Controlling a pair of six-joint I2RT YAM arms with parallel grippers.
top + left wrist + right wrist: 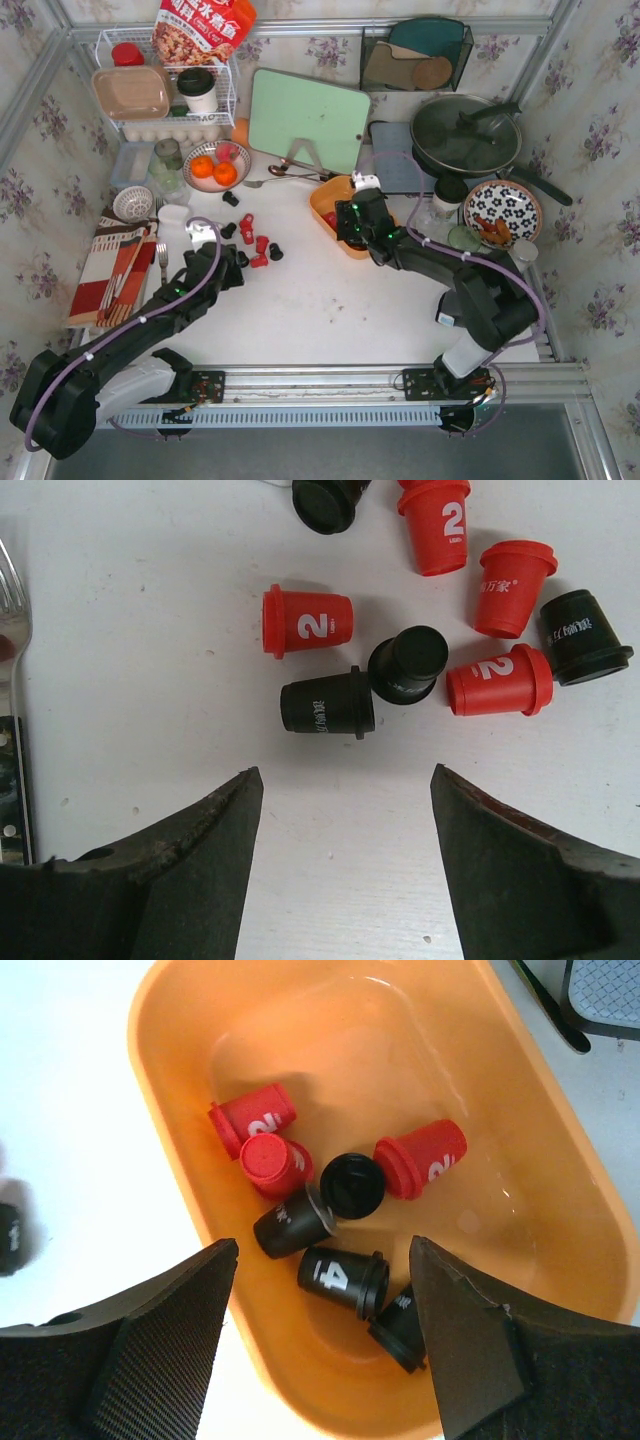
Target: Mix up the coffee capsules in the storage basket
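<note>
Capsules [308, 620] in red and black lie in two places. Ten are scattered on the white table [130, 710] just in front of the left gripper [345, 780], whose fingers are spread wide and hold nothing. Seven more, three red and four black, lie in the orange basket [400, 1040]. The right gripper [322, 1250] hangs above its near end, also spread and empty.

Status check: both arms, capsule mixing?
Left gripper open, above loose coffee capsules on table. Right gripper open, above storage basket, red and black capsules inside. Nothing in the way.
</note>
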